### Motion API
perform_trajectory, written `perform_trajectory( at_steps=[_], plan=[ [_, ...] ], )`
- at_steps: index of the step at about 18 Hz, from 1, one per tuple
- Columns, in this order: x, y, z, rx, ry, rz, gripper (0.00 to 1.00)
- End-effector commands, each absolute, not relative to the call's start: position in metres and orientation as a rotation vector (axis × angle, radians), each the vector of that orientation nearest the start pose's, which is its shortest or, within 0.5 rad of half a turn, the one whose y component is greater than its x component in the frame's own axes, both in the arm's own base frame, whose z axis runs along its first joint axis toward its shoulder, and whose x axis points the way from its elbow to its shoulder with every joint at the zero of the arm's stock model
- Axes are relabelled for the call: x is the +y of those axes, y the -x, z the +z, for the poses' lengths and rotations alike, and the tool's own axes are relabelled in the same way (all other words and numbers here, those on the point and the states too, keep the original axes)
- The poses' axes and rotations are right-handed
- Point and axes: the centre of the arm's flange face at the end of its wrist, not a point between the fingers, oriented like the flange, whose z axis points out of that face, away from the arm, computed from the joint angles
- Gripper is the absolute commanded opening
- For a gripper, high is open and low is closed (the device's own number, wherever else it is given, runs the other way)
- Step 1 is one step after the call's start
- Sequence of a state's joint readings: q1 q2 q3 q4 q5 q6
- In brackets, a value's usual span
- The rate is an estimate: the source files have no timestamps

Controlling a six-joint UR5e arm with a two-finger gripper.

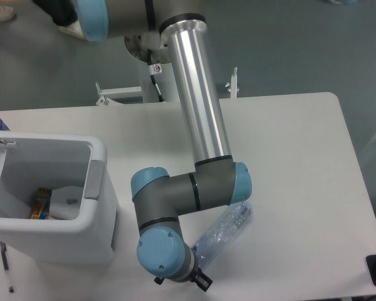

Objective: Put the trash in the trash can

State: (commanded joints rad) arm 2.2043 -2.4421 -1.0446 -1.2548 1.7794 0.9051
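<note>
From the fixed overhead camera I see 1 arm (197, 119) reaching down across a white surface (301, 144). Its wrist, a grey housing with blue caps, sits low near the front edge, and the gripper (197, 280) is almost wholly hidden beneath it. Only a small black part pokes out below the wrist, so I cannot tell whether the jaws are open, closed, or gripping anything.

The clear bluish bottle (229, 227) lies on its side on the surface, slanting from lower left to upper right. Its lower end disappears under the wrist, right where the gripper is.

The trash can (97, 188), a white bin with a thick rim and grey side panel, stands at the left, well apart from the bottle. Inside it I see a flat white packet (69, 202) beside some colourful wrappers (41, 204). So 1 of the 2 pieces of trash appears to be in already, and the bottle is left.

My judgement on the risks: the bottle is round, light and slick, so a grip near 1 end could let it swing, slip or roll away toward the front edge. Since the wrist blocks my view of the jaws, I would not see a missed grasp. On the carry left, the hanging bottle could strike the bin's rim.
</note>
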Motion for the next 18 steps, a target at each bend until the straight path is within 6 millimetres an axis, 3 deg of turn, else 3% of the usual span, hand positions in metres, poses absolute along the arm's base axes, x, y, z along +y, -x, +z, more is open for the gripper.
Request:
perform_trajectory(
  at_steps=[4,10,14,18],
  plan=[
    [0.704,0.377,0.204,0.404,3.273,0.217,0.01],
    [0.705,0.375,0.217,0.395,3.248,0.207,0.00],
    [0.704,0.374,0.249,0.360,3.147,0.116,0.00],
    [0.685,0.397,0.303,0.263,3.000,0.011,0.00]
  ],
)
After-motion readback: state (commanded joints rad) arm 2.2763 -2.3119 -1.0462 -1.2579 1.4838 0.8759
